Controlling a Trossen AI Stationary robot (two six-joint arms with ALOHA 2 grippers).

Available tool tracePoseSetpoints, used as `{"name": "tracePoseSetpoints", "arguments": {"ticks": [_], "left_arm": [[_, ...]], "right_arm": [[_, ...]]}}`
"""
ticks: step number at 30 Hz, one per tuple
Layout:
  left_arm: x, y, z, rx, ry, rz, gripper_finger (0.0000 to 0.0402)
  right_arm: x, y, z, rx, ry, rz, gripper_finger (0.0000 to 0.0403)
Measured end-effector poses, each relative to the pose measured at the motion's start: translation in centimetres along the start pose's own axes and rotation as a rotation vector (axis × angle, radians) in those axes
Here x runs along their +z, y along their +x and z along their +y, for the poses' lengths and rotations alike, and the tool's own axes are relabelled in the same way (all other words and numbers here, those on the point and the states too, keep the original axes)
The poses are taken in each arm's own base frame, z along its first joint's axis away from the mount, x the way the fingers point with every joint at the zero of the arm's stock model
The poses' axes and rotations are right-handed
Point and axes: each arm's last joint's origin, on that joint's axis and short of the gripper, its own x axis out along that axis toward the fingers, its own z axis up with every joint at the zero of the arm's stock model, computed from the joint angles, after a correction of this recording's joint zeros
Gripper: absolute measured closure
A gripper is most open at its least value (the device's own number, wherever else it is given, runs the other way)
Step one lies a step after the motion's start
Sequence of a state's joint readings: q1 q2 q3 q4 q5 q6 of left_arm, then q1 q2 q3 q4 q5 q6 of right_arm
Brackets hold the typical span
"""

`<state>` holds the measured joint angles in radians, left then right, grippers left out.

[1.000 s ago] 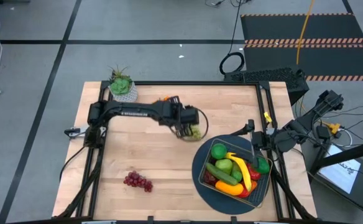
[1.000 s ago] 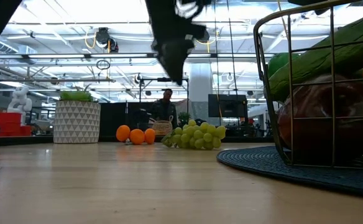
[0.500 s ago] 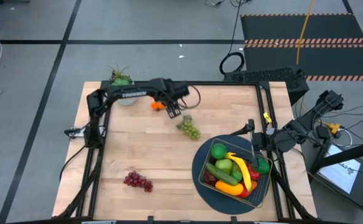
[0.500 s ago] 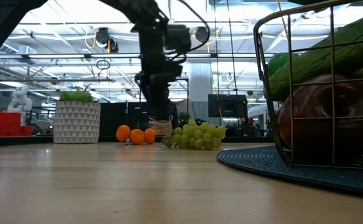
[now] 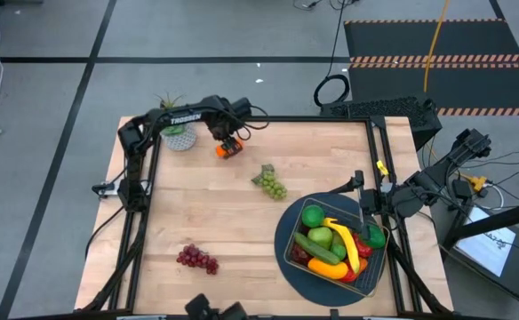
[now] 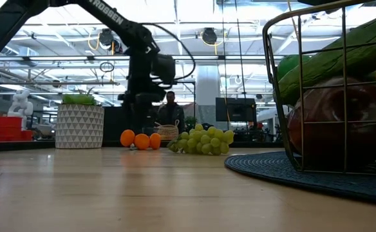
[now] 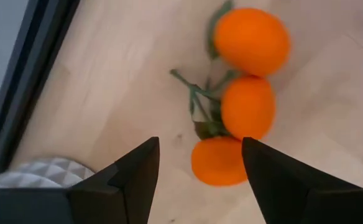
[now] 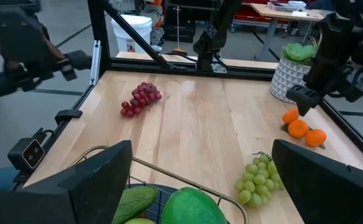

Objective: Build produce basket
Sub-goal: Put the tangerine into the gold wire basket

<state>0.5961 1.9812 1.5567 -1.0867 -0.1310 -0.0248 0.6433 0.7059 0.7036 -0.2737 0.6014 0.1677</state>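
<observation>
Three oranges point(image 7: 248, 107) on one green stem lie on the wooden table at its far left, beside the potted plant point(image 5: 175, 129). My left gripper point(image 7: 200, 180) hangs open just above them, pointing down, its fingers to either side of the nearest orange point(image 7: 219, 162) without touching it. The wire basket point(image 5: 286, 255) stands on a round dark mat at the near right, filled with a banana, cucumber, green fruit and red apples. Green grapes point(image 5: 269, 182) lie mid-table and purple grapes point(image 5: 197, 259) at the near left. My right gripper point(image 8: 200, 186) waits open at the right edge beside the basket.
The plant's white pot point(image 6: 78, 122) stands close to the left of the oranges point(image 6: 141, 140). The table's dark frame rail point(image 7: 20, 87) runs just beyond them. A dark object point(image 5: 213, 308) shows at the near edge. Bare wood lies between both grape bunches.
My left gripper has swung from above the green grapes toward the table's far left corner, sunk lower and rolled a little, ending over the oranges. Its jaws kept the same gap. The green grapes stayed where they lay.
</observation>
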Motion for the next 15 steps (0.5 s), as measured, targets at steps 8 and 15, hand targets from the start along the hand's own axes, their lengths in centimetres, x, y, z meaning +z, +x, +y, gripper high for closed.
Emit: {"name": "tracePoseSetpoints", "arguments": {"ticks": [8,15], "left_arm": [[1.0,0.5,1.8,-0.008,-0.289,-0.106,0.0174],[1.5,0.9,2.7,0.015,-0.499,-0.164,0.0174]], "right_arm": [[-0.2,0.3,0.0,-0.061,-0.008,0.004,0.0023],[-0.7,1.2,-0.2,-0.091,0.014,-0.045,0.0023]]}}
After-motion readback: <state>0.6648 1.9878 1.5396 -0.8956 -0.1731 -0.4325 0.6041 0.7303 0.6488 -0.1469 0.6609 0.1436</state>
